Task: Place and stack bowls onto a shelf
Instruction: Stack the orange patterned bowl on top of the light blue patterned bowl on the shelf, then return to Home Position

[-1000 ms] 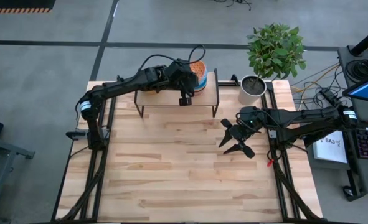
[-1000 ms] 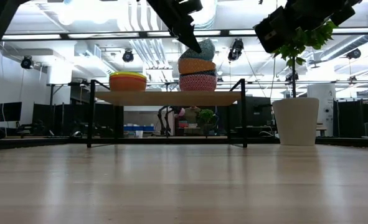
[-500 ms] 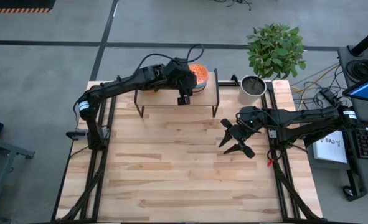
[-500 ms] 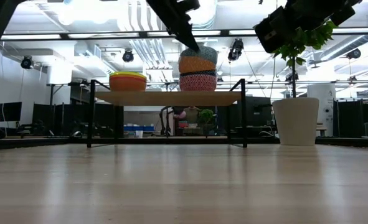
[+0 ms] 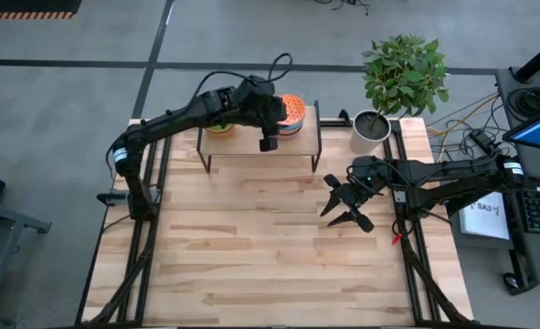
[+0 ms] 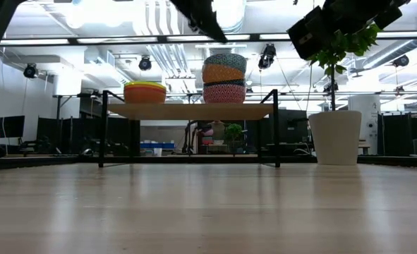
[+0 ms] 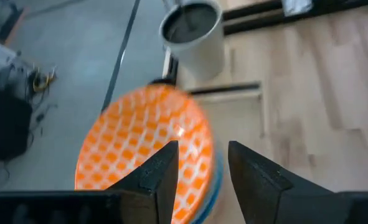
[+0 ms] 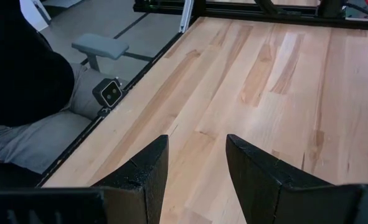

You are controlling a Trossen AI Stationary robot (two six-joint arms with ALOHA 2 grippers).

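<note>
Left tool (image 5: pixel 268 143) first: I have it hanging above the shelf (image 5: pixel 251 146), its two fingers (image 7: pixel 162 174) spread apart with nothing between them. In the left wrist view the orange bowl (image 7: pixel 143 149) sits right under those fingers, clear of them, its inside covered in a white diamond pattern, with a blue rim of the bowl below peeking out at its edge. My left arm reaches in a long diagonal from its base at the counter's (image 5: pixel 270 247) left edge up to the shelf at the far side, wrist bent down over the stack.

From the low view I read that stack (image 6: pixel 224 76) as three bowls nested upright on the shelf's plank: a red-and-white patterned one at the bottom, an orange-and-yellow one in the middle, a blue-and-white patterned one on top. Well to its left on the same plank sits a second stack (image 6: pixel 144 92), orange and yellow rims showing, flatter and lower.

Right tool (image 5: pixel 347 206) hangs over the bare wood of the counter near its right side, fingers wide apart and empty, arm stretched in level from the right.

Beside the shelf's right end stands a white plant pot (image 5: pixel 371 130) with a leafy green plant.
</note>
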